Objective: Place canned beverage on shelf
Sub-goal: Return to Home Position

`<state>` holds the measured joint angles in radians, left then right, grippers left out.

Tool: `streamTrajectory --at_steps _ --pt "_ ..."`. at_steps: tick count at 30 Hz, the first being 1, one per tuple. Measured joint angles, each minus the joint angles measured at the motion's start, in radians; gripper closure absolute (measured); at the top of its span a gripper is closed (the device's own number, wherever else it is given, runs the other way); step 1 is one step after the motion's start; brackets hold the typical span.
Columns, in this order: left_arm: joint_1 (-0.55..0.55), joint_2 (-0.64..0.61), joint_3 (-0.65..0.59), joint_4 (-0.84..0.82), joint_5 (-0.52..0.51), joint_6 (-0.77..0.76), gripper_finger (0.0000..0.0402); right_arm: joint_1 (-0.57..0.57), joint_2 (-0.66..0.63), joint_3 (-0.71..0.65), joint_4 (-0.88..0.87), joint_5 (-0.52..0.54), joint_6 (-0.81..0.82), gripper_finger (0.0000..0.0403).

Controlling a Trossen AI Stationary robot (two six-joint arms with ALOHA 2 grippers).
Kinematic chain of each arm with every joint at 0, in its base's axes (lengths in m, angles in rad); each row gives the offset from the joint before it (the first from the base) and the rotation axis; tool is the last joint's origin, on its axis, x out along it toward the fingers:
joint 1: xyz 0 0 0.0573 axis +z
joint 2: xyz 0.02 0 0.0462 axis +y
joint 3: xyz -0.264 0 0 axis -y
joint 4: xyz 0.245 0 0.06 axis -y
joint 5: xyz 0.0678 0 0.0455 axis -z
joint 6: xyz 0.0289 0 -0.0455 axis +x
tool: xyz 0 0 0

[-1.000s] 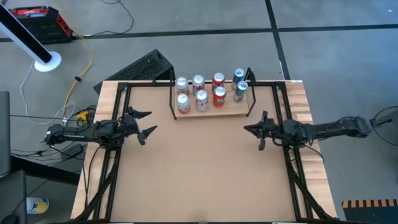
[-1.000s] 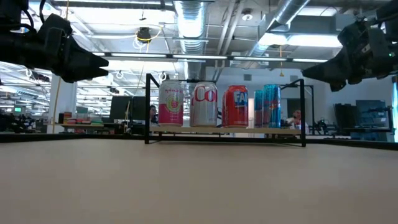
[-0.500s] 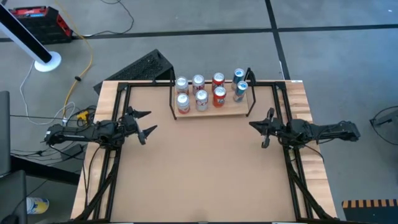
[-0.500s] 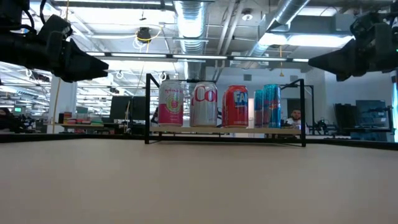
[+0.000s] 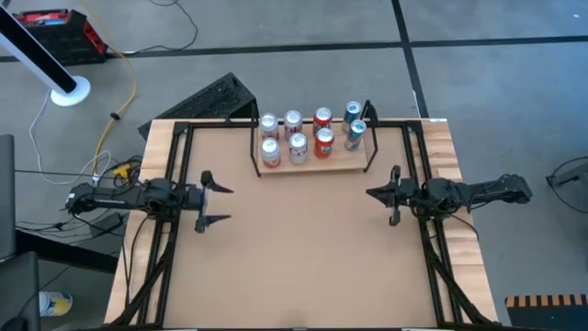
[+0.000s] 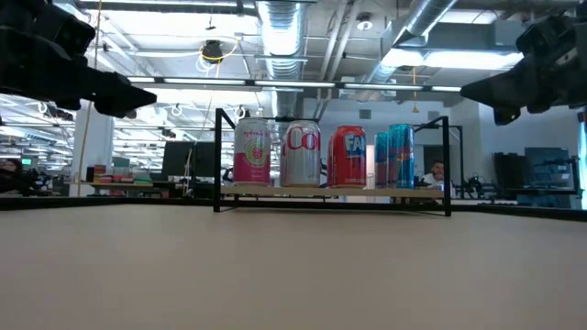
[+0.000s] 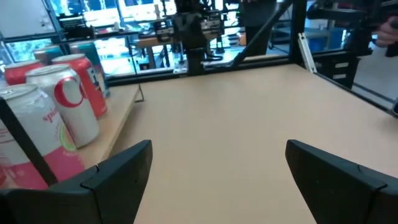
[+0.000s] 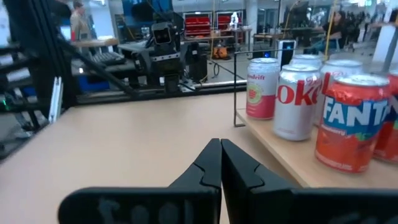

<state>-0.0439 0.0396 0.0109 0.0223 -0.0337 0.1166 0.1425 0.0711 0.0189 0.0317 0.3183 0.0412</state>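
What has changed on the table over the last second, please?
The left hand rolled at the wrist and stayed open. The right hand, shut, drew back slightly toward the right edge of the table. Nothing was gripped or released; the eight cans stayed on the shelf.

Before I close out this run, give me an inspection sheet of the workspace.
Surface: brown tabletop, only the shelf stands on it.
Job's things: shelf at the far edge; eight cans upright on it, two rows of four.
Clutter: nothing seen.
Grippers: left gripper open, right gripper shut, both empty, above the table's sides.
Cables: yellow cable on the floor, off the table.
Surroundings: red case on the floor; open hall behind.
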Motion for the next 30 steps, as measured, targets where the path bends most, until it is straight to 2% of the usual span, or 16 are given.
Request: streamTrajectory --at_steps 3,15,22,26,30 --pt "0.0 0.013 0.0 0.0 0.002 0.002 0.0047 -0.001 0.0 0.0 0.001 -0.001 0.053 0.0377" --pt "0.001 0.092 0.001 -0.005 0.03 -0.036 0.0047 0.0 0.0 -0.001 0.006 -0.002 0.056 0.0376" --pt "0.0 0.09 0.095 -0.075 0.143 0.001 0.0047 0.0 0.0 -0.002 0.006 -0.002 0.056 0.0376" --pt "0.001 0.091 0.104 -0.09 0.136 0.002 0.0047 0.0 0.0 -0.002 0.006 -0.002 0.056 0.0376" --pt "0.0 0.091 0.098 -0.087 0.019 -0.038 0.0047 0.0 0.0 -0.002 0.006 -0.003 0.056 0.0376"
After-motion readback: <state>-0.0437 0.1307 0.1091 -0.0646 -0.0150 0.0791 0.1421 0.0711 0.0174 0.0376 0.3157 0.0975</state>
